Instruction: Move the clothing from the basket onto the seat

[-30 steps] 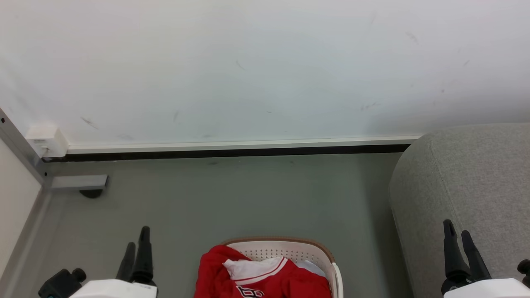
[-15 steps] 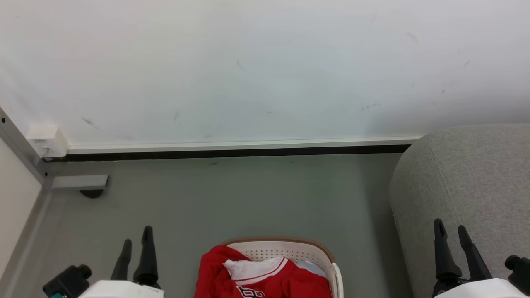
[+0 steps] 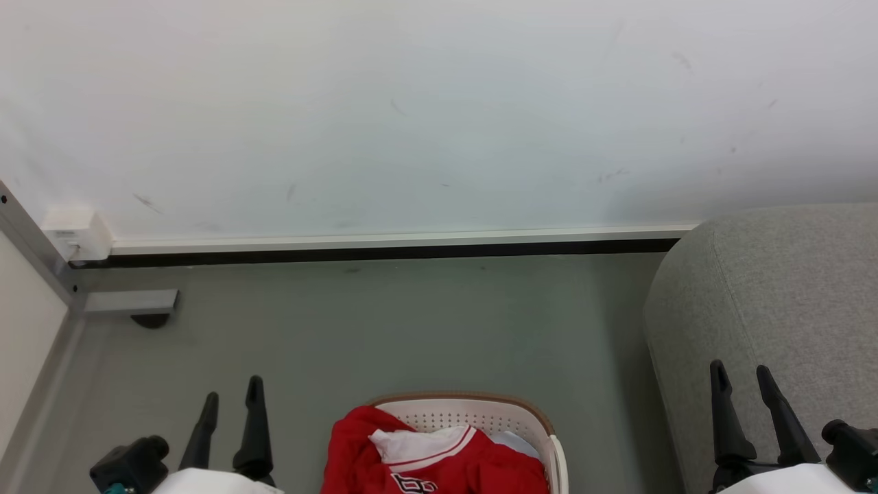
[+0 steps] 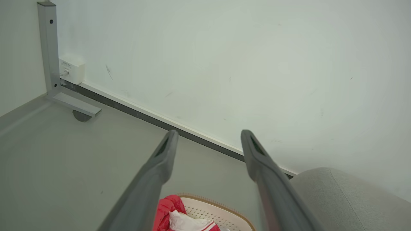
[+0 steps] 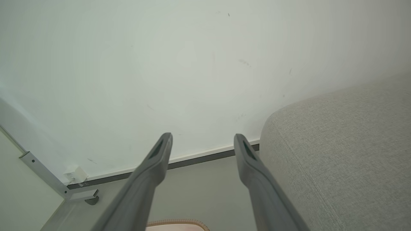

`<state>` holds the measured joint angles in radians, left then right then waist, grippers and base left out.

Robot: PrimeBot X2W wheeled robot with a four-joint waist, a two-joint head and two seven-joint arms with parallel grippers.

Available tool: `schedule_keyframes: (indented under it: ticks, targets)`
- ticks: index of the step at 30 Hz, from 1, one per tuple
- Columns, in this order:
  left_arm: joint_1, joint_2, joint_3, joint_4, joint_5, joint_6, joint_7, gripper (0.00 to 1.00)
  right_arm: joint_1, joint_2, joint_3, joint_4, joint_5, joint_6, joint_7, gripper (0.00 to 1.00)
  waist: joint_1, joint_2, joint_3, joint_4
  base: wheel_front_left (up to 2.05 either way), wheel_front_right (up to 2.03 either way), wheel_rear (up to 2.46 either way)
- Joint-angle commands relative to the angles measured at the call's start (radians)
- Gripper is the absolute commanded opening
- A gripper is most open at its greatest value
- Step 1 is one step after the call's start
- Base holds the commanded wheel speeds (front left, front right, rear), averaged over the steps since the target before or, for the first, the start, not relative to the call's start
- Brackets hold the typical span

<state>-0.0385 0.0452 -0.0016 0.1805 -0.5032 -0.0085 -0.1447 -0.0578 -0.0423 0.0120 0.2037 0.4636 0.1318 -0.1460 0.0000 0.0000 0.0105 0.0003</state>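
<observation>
Grey floor (image 3: 411,322), white wall (image 3: 439,103): left gripper (image 3: 233,388) and right gripper (image 3: 741,366), fingers spread, empty, now sit slightly closer to the basket (image 3: 480,413) between them; red jersey (image 3: 446,470) inside, unlifted.

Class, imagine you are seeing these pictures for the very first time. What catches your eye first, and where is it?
The bright red jersey stands out first, heaped in the cream basket at the bottom middle of the head view. Next comes the big light grey sofa on the right, beside the basket. The left gripper and the right gripper rise open and empty from the lower corners.
</observation>
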Motion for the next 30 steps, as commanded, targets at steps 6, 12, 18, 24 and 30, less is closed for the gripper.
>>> schedule_keyframes:
  ticks: [6, 12, 18, 24, 30]
  targets:
    - [0.005, 0.015, -0.005, -0.018, 0.088, 0.005, -0.025, 1.00, 0.003, -0.010, 0.002, -0.013, -0.079, -0.001, -0.023, 1.00, 0.0000, 0.0000, 0.002, -0.001, 0.00, 0.00, 0.00]
    - [0.010, 0.020, -0.019, -0.026, 0.155, 0.010, -0.039, 1.00, 0.008, -0.010, 0.003, -0.015, -0.125, -0.001, -0.037, 1.00, 0.0000, 0.0000, 0.001, -0.001, 0.00, 0.00, 0.00]
    - [0.014, 0.025, -0.028, -0.031, 0.213, 0.017, -0.052, 1.00, 0.013, -0.010, 0.003, -0.016, -0.160, -0.001, -0.052, 1.00, 0.0000, 0.0000, 0.001, -0.002, 0.00, 0.00, 0.00]
    - [0.013, 0.032, -0.033, -0.032, 0.265, 0.018, -0.065, 1.00, 0.017, -0.011, 0.008, -0.009, -0.182, -0.002, -0.063, 1.00, 0.0000, 0.0000, 0.002, -0.002, 0.00, 0.00, 0.00]
    - [0.022, 0.033, -0.037, -0.033, 0.313, 0.026, -0.079, 1.00, 0.023, -0.011, 0.002, -0.004, -0.208, -0.002, -0.077, 1.00, 0.0000, 0.0000, 0.001, -0.003, 0.00, 0.00, 0.00]
